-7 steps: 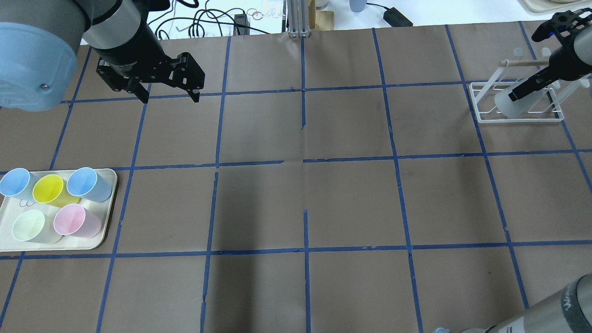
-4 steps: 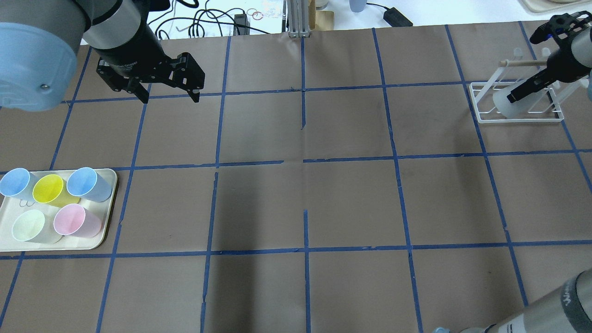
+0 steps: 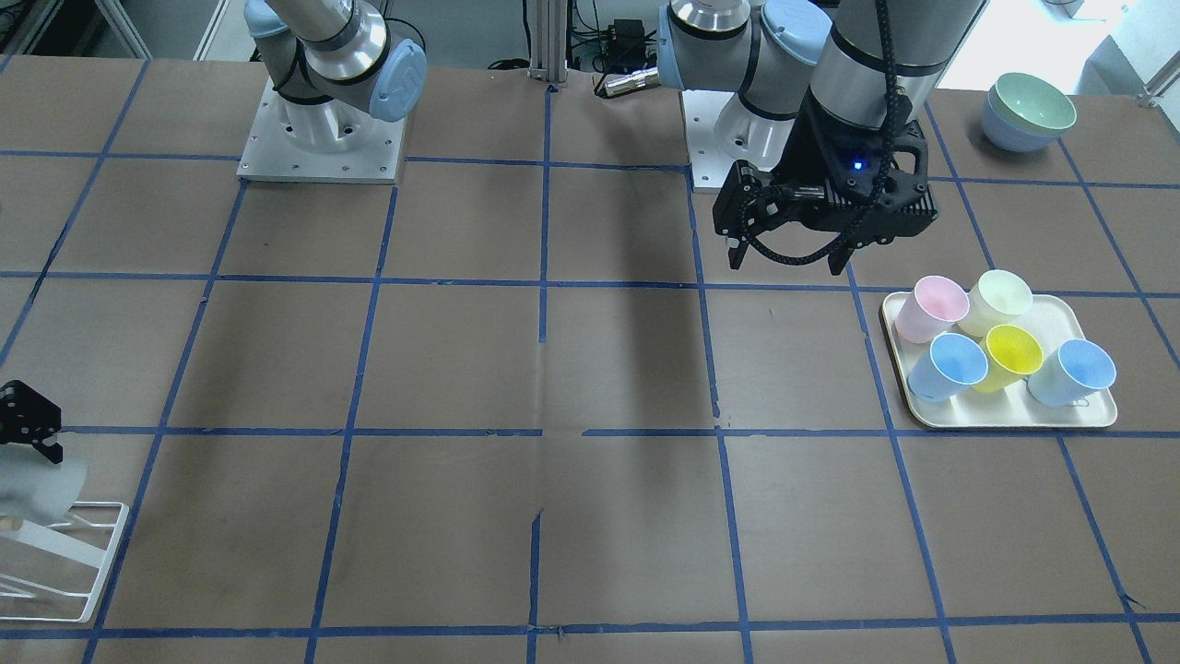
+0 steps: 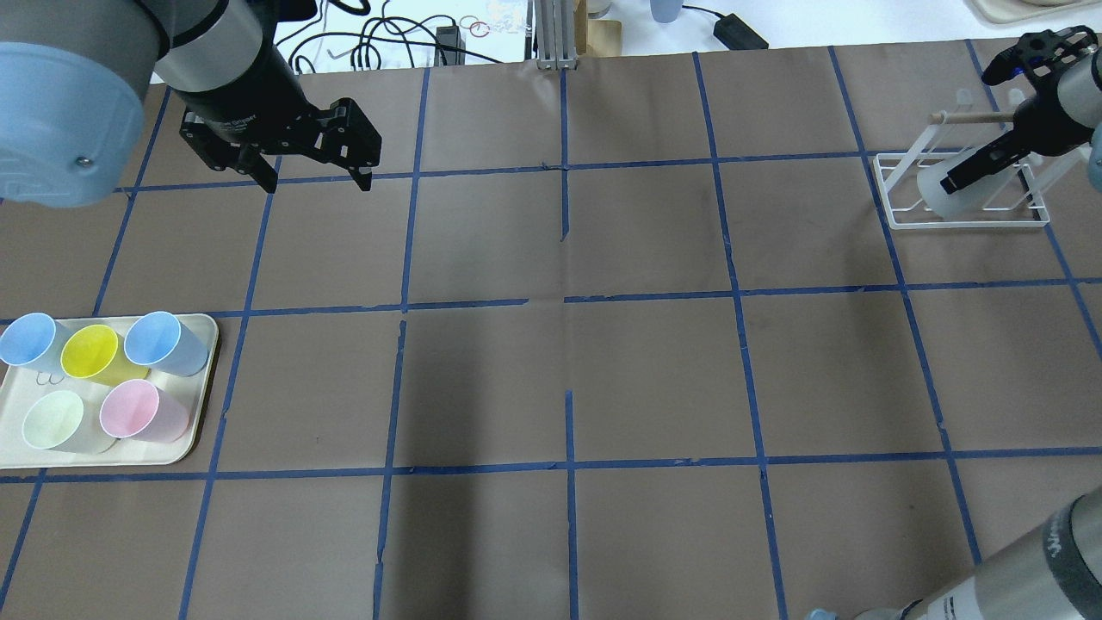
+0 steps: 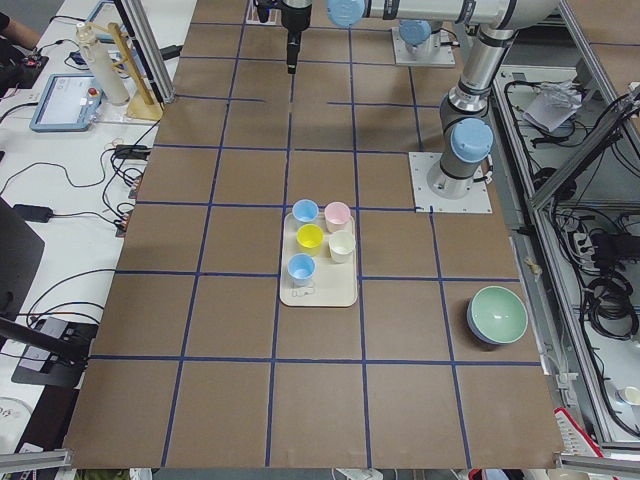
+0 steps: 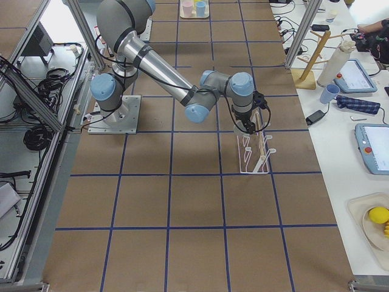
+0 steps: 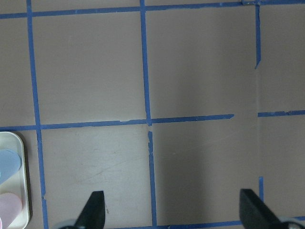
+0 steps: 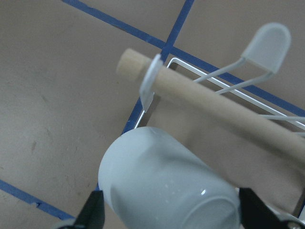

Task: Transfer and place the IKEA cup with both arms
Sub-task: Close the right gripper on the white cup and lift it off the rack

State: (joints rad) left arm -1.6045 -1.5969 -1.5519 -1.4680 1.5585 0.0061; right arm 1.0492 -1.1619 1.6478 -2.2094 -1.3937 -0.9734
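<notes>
Your right pincer point(image 8: 172, 206) is open around the grey cup point(image 8: 162, 183), which sits tilted at the white rack point(image 4: 968, 225) on the tabletop's point(image 4: 654, 370) right end, so next you'd likely grip it and lift it clear toward your wide-open, empty left pincer point(image 4: 317, 182).

Left arm is hanging at overhead view's upper left, left gripper point(image 4: 317, 176) pointing down, jaws spread wide, gripping nothing. Right arm is stretching to upper right, right gripper point(image 4: 957, 179) open around IKEA cup point(image 4: 937, 196).

Rack dowel point(image 8: 214, 105) close beside IKEA cup point(image 8: 162, 181)
</notes>
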